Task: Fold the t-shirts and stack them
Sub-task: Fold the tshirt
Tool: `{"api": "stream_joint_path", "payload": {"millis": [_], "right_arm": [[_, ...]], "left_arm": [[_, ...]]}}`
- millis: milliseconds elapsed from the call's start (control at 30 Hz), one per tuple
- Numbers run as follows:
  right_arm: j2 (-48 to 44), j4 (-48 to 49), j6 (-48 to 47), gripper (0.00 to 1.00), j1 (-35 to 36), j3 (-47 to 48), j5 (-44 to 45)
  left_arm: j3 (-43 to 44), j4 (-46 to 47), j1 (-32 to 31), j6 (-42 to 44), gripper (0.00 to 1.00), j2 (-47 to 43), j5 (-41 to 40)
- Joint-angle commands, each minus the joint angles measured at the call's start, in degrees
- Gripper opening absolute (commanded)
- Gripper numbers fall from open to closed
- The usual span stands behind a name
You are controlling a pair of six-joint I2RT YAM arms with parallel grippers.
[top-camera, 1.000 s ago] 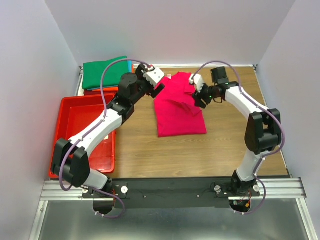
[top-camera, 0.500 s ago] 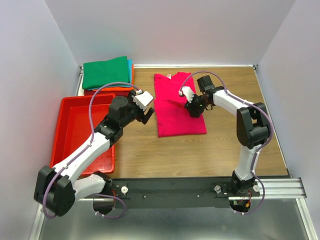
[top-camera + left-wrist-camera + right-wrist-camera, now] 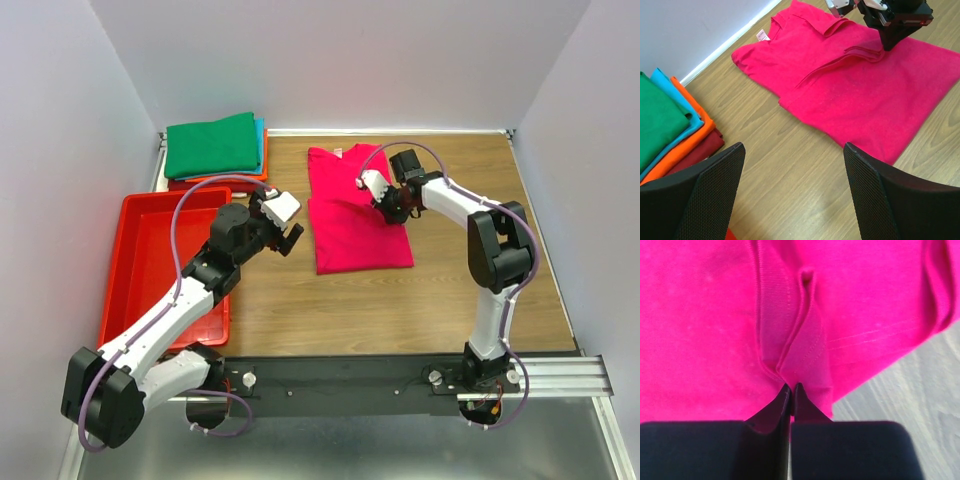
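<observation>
The magenta-pink t-shirt (image 3: 350,225) lies flat on the wooden table, partly folded lengthwise, with its collar toward the back wall. My right gripper (image 3: 387,205) is down on the shirt's right side, shut on a raised fold of its cloth (image 3: 805,347); the tips (image 3: 791,386) meet with fabric pinched between them. From the left wrist view the same gripper (image 3: 888,45) presses into the shirt (image 3: 840,95). My left gripper (image 3: 286,228) hangs open over bare wood (image 3: 792,147), left of the shirt and touching nothing. Folded t-shirts are stacked (image 3: 212,147) at the back left, green on top.
A red plastic tray (image 3: 145,215) sits at the left, under my left arm. The stack's teal, orange and dark red layers (image 3: 687,132) show just left of the left gripper. Walls close in the table at the back and both sides.
The left arm has pulled back from the shirt's collar toward the near left, staying open. The right gripper came down on the shirt's right side and shut on a fold.
</observation>
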Motion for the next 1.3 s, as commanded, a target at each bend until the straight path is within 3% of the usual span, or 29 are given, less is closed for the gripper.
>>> {"api": "stream_joint_path", "payload": {"millis": [0, 167, 200, 267, 300, 333, 367, 400, 567, 667, 700, 800, 867, 967, 1267], "right_arm": [[-1.1, 1.8, 2.5, 0.03, 0.3, 3.0, 4.2], [0.1, 7.5, 8.2, 0.01, 0.2, 6.1, 9.9], [0.5, 8.7, 9.4, 0.04, 0.2, 6.4, 11.3], [1.1, 13.8, 13.1, 0.26, 0.0, 6.4, 15.4], [1.5, 16.0, 15.5, 0.48, 0.1, 6.0, 20.2], [1.7, 19.5, 16.3, 0.60, 0.1, 5.8, 22.3], [2.2, 20.5, 18.0, 0.64, -0.4, 6.3, 24.7], [2.4, 20.7, 18.0, 0.66, -0.9, 6.8, 24.6], [-0.9, 20.3, 20.3, 0.78, -3.9, 5.8, 16.3], [-8.1, 15.2, 8.7, 0.87, -4.6, -1.1, -0.3], [-10.1, 12.3, 3.1, 0.88, -4.7, -3.3, -12.1], [-17.4, 1.0, -23.4, 0.90, -4.6, -12.0, -26.7], [-21.9, -0.7, -28.2, 0.91, -4.5, -18.3, -28.6], [-25.3, -0.9, -31.7, 0.91, -4.5, -22.9, -26.9], [-28.3, -1.1, -27.1, 0.91, -4.5, -27.3, -23.5]], "left_arm": [[-0.2, 1.5, -0.2, -0.4, 0.87, 0.0, 0.7], [-0.4, 1.5, -0.1, -0.3, 0.87, -0.1, 0.9], [-0.5, 1.5, -0.1, -0.2, 0.87, -0.3, 0.9], [-0.6, 1.6, -0.1, 0.0, 0.87, -0.4, 0.7], [-0.7, 1.6, -0.1, 0.0, 0.88, -0.8, 1.3], [-0.7, 1.8, -0.1, -0.5, 0.89, -1.0, 1.7], [-1.3, 3.2, -0.1, -1.4, 0.98, -1.7, 1.8], [-1.9, 4.3, -0.1, -2.3, 0.98, -1.7, 1.8], [-3.8, 7.1, -0.1, -3.1, 0.98, -3.0, 3.0], [-2.6, 5.3, -0.4, 1.4, 0.91, -0.7, 8.8], [-2.5, 5.1, -1.0, 4.5, 0.88, -0.1, 9.5], [-3.1, 3.9, -7.5, 14.2, 0.85, 3.1, 7.8], [-4.0, 2.4, -13.9, 20.2, 0.85, 4.4, 2.8], [-5.3, 0.9, -18.3, 27.9, 0.85, 7.0, 1.3], [-6.7, 2.3, -22.0, 29.8, 0.84, 12.7, -3.3]]}}
